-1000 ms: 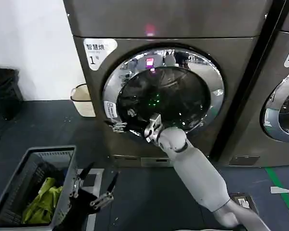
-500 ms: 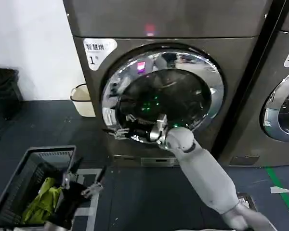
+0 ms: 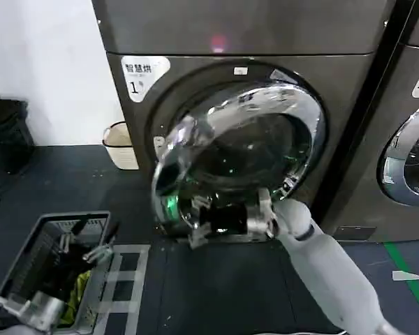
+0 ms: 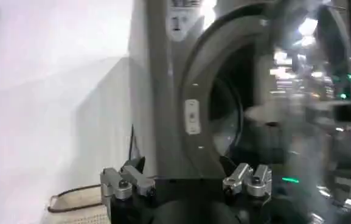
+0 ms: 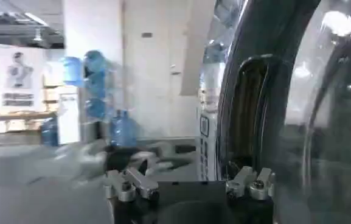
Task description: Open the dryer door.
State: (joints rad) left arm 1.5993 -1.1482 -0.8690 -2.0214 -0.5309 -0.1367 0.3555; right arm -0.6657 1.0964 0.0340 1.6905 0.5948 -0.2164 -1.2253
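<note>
From the head camera, the dryer (image 3: 195,91) stands as a big grey-brown metal box with a white label marked "1" and a small pink-red light above. Its dryer door (image 3: 230,146), a round porthole of dark glass in a wide shiny chrome ring, is swung partly out from the front, its left edge away from the opening. The right gripper (image 3: 199,222) is at the door's lower left rim (I cannot tell whether its fingers are clamped on it), on a smooth pale-grey arm. The left gripper (image 3: 84,241) hangs with its fingers spread over a grey slatted plastic basket (image 3: 28,258) holding yellow-green cloth. A second, similar machine (image 3: 412,139) stands at the right edge.

At the left wrist, the left gripper's metal knuckles frame the dryer's round opening and the ajar chrome ring.

At the right wrist, the door's curved rim (image 5: 248,109) rises close by.
</note>
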